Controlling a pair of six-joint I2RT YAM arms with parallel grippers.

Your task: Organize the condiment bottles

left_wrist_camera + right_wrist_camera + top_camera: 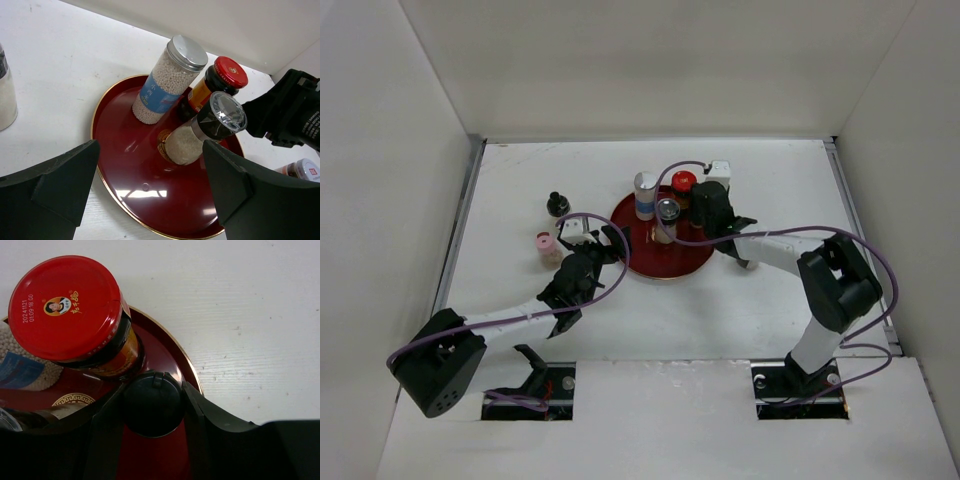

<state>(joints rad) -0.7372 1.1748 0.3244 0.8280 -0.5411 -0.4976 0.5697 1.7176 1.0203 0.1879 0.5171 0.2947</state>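
Observation:
The round red tray (655, 262) holds a tall white bottle with a blue band (645, 195), a red-lidded dark jar (683, 182) and a clear-capped grinder (667, 214). My right gripper (708, 218) is opening around a small black-capped bottle (152, 407) over the tray's right edge, beside the red-lidded jar (67, 307). My left gripper (610, 248) is open and empty at the tray's left rim (100, 125), facing the tall bottle (167, 80) and the grinder (205, 130). A pink-lidded bottle (545, 245) and a small black-capped one (558, 204) stand on the table to the left.
Another small jar with a red label (305, 170) shows behind the right gripper, off the tray. A bottle (5, 100) cuts the left edge of the left wrist view. White walls enclose the table on three sides.

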